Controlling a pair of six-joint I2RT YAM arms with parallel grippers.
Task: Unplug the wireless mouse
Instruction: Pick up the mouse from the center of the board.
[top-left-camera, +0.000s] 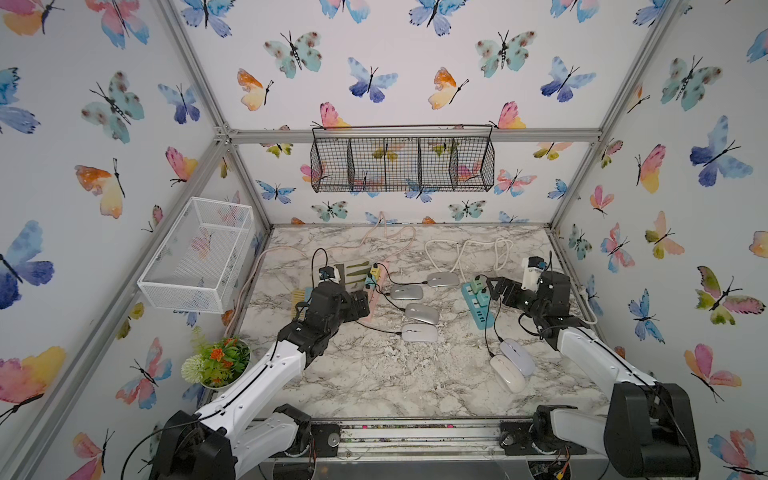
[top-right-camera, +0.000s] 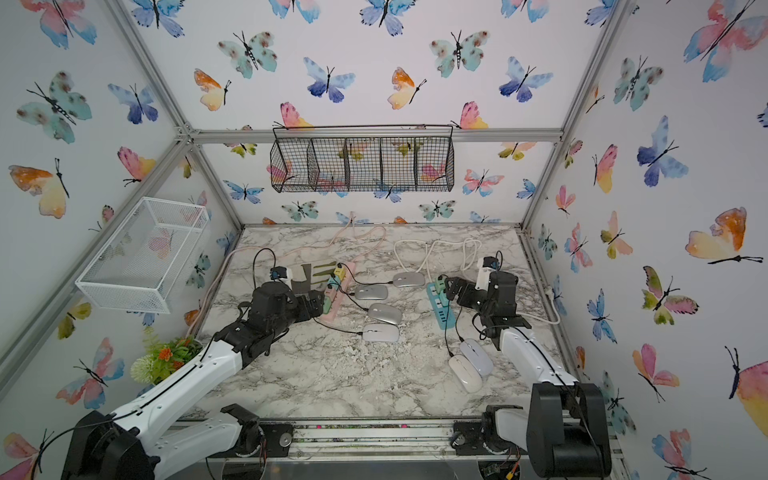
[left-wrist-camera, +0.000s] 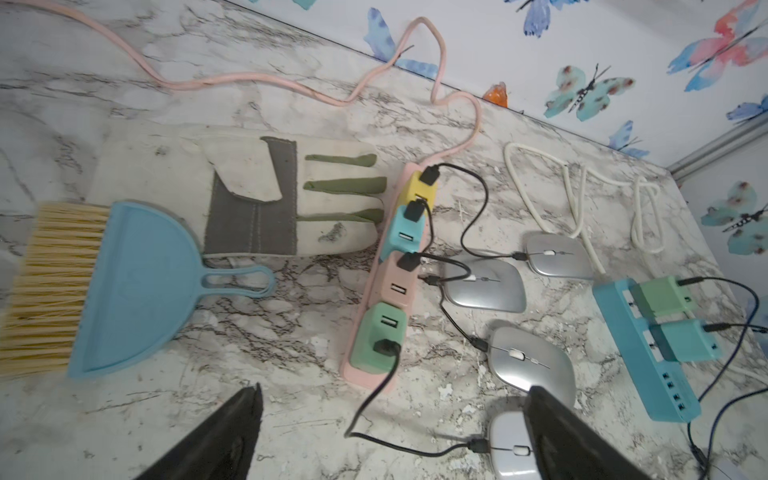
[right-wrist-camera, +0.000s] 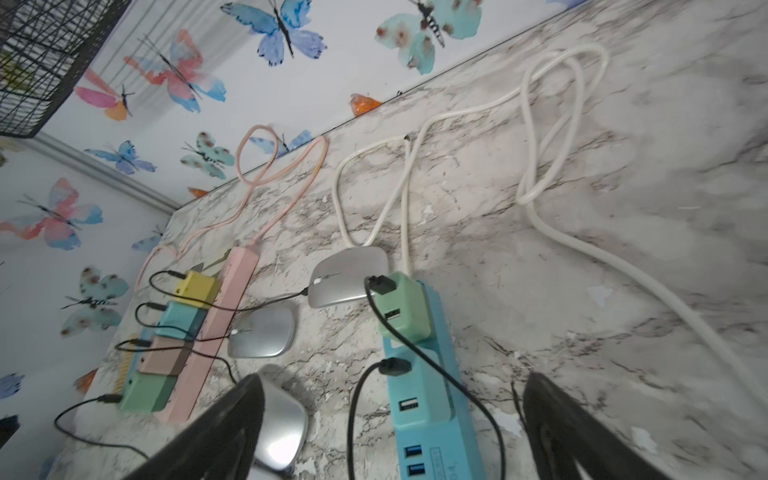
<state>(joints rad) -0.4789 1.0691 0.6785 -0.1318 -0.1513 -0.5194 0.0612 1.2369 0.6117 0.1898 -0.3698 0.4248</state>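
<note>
Marble-patterned laminate covers the table (top-left-camera: 374, 374), where six mice lie cabled to two power strips. Four silver mice (top-left-camera: 422, 313) sit in a loose row just beside the pink power strip (right-wrist-camera: 239, 274). Each is on a black cable (left-wrist-camera: 484, 191) running to one of four coloured USB adapters set along the strip: yellow (left-wrist-camera: 417, 187), blue (left-wrist-camera: 401, 232), tan (left-wrist-camera: 395, 286) and the green adapter (left-wrist-camera: 380, 332) at the near end. The left gripper (left-wrist-camera: 397, 388) hovers spread wide above that near end, grasping nothing. The green adapter's cable trails between its fingers to the nearest silver mouse (left-wrist-camera: 509, 451). Two white mice (top-left-camera: 512, 365) lie side by side nearer the front on the right, their black leads running to a green and a teal adapter on the blue power strip (right-wrist-camera: 428, 419). The right gripper (right-wrist-camera: 392, 376) is likewise released and empty, poised over the blue power strip, which lies between its fingers in the right wrist view. Small print beside the USB ports at that strip's near end is too blurred to read. On the far side of the pink power strip from the mice lie a canvas work glove (left-wrist-camera: 291, 195), a blue dustpan (left-wrist-camera: 137, 291) and a straw-coloured brush (left-wrist-camera: 50, 286). A white cord (left-wrist-camera: 577, 199) loops near the back wall.
</note>
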